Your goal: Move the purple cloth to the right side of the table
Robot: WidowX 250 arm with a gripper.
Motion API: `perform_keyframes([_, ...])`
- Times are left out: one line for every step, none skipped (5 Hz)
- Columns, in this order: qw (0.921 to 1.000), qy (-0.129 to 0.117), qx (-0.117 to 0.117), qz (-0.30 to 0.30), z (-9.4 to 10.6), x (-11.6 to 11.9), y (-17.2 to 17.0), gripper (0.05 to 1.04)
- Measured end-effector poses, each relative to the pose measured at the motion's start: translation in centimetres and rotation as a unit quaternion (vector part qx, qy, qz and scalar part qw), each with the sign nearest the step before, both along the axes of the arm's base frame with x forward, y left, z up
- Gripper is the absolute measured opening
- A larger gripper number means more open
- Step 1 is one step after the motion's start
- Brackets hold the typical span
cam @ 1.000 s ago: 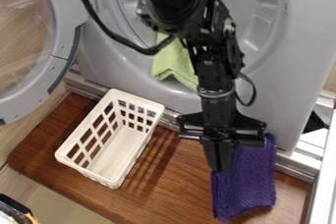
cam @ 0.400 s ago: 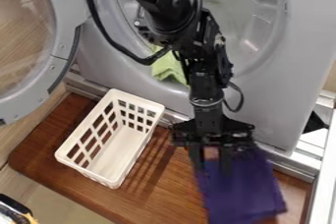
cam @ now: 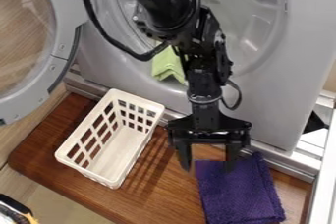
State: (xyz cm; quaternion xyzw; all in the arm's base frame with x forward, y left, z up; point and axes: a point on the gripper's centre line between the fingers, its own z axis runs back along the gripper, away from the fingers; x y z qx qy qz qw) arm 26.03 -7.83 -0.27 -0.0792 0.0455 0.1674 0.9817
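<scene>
Open board [cam: 160,186] between basket [cam: 121,152] and purple cloth [cam: 239,196]; grey machine [cam: 275,90] blocks far side

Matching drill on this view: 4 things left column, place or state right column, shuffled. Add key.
Things
1. basket
2. purple cloth
3. green cloth
4. tool

Place or state
A. draped at the lip of the gray machine's round opening
B. open, at the end of the black arm
C. white with lattice sides, on the left part of the wooden table
D. spread on the right part of the wooden table

Pairs: 1-C, 2-D, 3-A, 4-B
</scene>
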Motion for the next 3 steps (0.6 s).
perform_keyframes([0.9996,-0.020,0.018,-0.013,2.0,0.1,0.3,1.010])
perform_keyframes([0.9985,-0.038,0.033,-0.025,4.7,-0.2,0.9,1.005])
perform_keyframes([0.9965,-0.065,0.029,-0.043,7.1,-0.3,1.4,1.003])
